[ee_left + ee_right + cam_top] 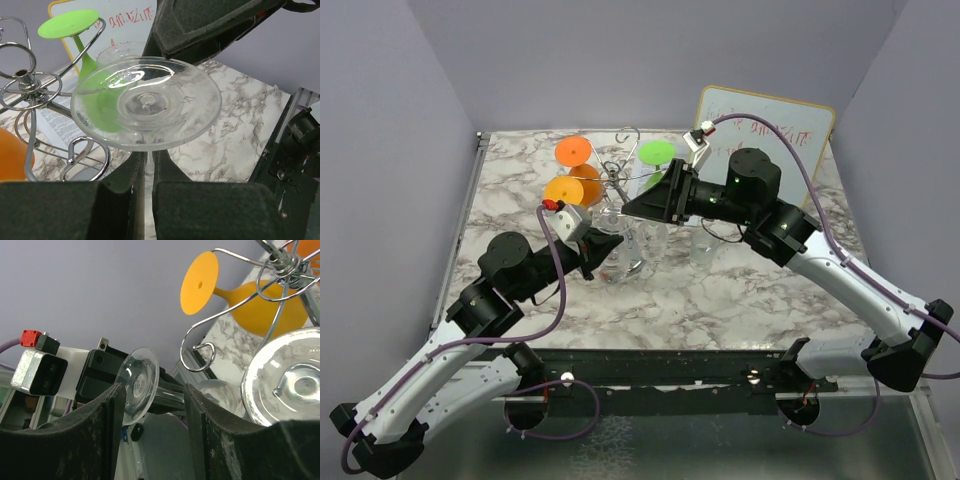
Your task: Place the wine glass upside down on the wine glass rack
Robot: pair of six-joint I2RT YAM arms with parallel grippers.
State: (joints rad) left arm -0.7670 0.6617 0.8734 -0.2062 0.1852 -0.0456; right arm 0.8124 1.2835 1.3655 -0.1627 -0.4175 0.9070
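Over marble table (750, 295), left gripper (148, 175) clamps wine glass (146, 102) stem.

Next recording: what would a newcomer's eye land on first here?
Bright orange glasses and a green glass hang upside down on the chrome rack at the back middle of the table. In front of it, the left gripper holds a clear wine glass by its stem, and the open right gripper faces it closely.
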